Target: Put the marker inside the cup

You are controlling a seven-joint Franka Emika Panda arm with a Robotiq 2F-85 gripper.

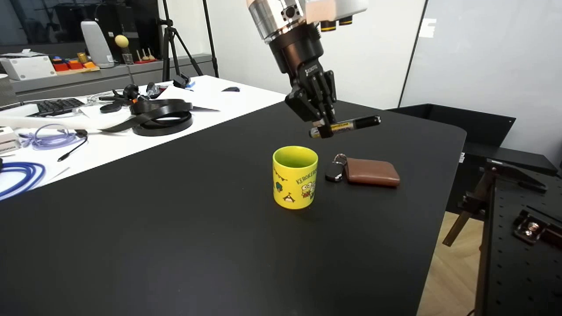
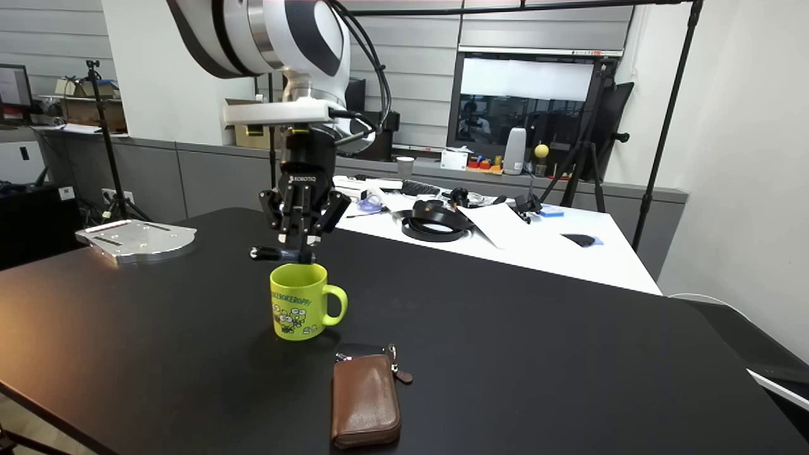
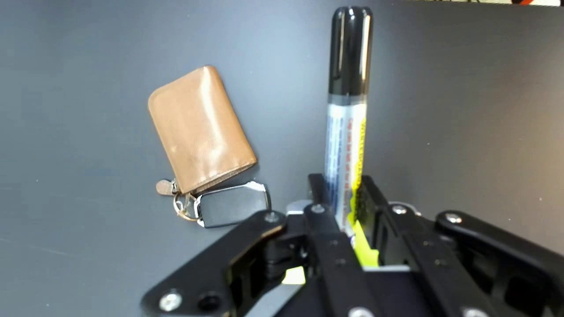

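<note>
Marker is lying crosswise in the hand, and I am pinching its pale barrel between the two fingers, which are standing only as far apart as the barrel is thick. Its black cap is sticking out well past them. From my end I am seeing it hanging in the air above the desk, sideways rather than upright, near the yellow cup but outside it. Whether it is hanging directly over the cup's mouth, I am not managing to tell. The cup is standing upright on the desk, wearing small printed figures and lettering on its side, and in an exterior view I am catching its handle. Near the cup a brown wallet is lying flat, with a dark key fob resting just beside one end. In an exterior view I am making out a silver-coloured metal plate near an edge of the desk; in both exterior views a white surface beyond the desk is carrying a black coil.
</note>
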